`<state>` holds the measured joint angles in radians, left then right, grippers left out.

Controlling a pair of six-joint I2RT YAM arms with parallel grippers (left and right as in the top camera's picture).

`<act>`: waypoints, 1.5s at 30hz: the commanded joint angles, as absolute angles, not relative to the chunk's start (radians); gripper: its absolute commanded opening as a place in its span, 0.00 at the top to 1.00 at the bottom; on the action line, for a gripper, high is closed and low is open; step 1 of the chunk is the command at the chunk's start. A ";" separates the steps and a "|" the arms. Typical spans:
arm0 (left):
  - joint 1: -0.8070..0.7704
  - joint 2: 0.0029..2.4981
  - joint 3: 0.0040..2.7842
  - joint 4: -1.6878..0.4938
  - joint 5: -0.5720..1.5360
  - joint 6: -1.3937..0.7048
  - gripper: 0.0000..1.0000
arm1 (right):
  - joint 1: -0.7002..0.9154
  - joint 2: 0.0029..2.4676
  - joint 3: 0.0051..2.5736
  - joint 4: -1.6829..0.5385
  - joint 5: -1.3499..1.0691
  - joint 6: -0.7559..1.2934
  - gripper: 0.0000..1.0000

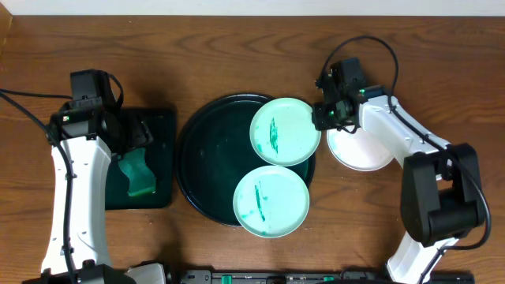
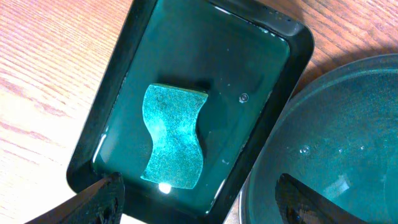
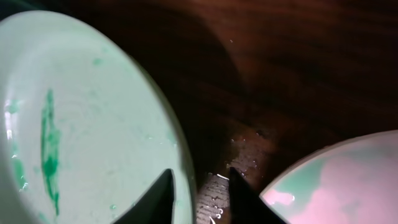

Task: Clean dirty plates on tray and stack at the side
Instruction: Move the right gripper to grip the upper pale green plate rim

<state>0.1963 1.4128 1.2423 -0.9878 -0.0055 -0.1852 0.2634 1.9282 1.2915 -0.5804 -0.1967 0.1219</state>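
Observation:
The large round dark tray (image 1: 201,162) lies mid-table and also shows in the left wrist view (image 2: 336,124). Two mint plates with green streaks are on it: one (image 1: 271,201) at the front, one (image 1: 285,131) at the back right, overhanging the tray's rim. The white plate (image 1: 361,150) lies on the table right of the tray. My right gripper (image 1: 322,118) straddles the back mint plate's right rim (image 3: 93,124), one finger inside and one outside (image 3: 199,177), closing on it. The white plate (image 3: 348,180) is just right of it. My left gripper (image 2: 199,186) is open and empty.
A black rectangular tray (image 1: 162,118) stands left of the round tray and holds water and a teal sponge (image 1: 138,172). In the left wrist view the sponge (image 2: 174,134) lies in this tray (image 2: 106,106), below the open fingers. The table around is wood.

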 commanded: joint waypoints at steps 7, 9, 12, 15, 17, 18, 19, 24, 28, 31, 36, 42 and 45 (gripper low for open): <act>0.200 1.420 1.259 -0.989 -0.008 -0.180 0.22 | 0.270 1.956 1.311 -0.580 -0.217 0.134 0.99; 0.200 1.420 1.259 -0.987 -0.008 -0.180 0.22 | 0.272 1.942 1.321 -0.590 -0.231 0.138 0.99; 0.200 1.420 1.258 -0.986 -0.008 -0.180 0.22 | 0.296 1.903 1.367 -0.628 -0.245 0.141 0.99; 0.200 1.420 1.256 -0.986 -0.008 -0.180 0.22 | 0.360 1.896 1.428 -0.657 -0.266 0.162 0.99; 0.200 1.420 1.251 -0.986 -0.008 -0.180 0.22 | 0.398 1.896 1.431 -0.645 -0.270 0.184 0.99; 0.200 1.420 1.246 -0.986 -0.008 -0.180 0.22 | 0.424 1.896 1.431 -0.638 -0.269 0.187 0.99; 0.200 1.420 1.242 -0.986 -0.008 -0.180 0.22 | 0.450 1.898 1.431 -0.628 -0.265 0.193 0.99; 0.200 1.423 1.206 -0.978 -0.008 -0.176 0.22 | 0.542 1.908 1.431 -0.583 -0.210 0.230 0.99; 0.200 1.447 1.187 -0.974 -0.012 -0.176 0.22 | 0.572 1.917 1.431 -0.542 -0.199 0.257 0.99; 0.200 1.482 1.186 -0.974 -0.012 -0.176 0.22 | 0.574 1.921 1.431 -0.530 -0.199 0.258 0.99; 0.200 1.551 1.187 -0.971 -0.016 -0.176 0.22 | 0.574 1.948 1.431 -0.537 -0.213 0.270 0.99; 0.200 1.576 1.186 -0.955 -0.038 -0.173 0.22 | 0.568 2.024 1.435 -0.533 -0.255 0.349 0.99; 0.200 1.576 1.186 -0.956 -0.038 -0.173 0.22 | 0.568 2.065 1.436 -0.530 -0.264 0.363 0.99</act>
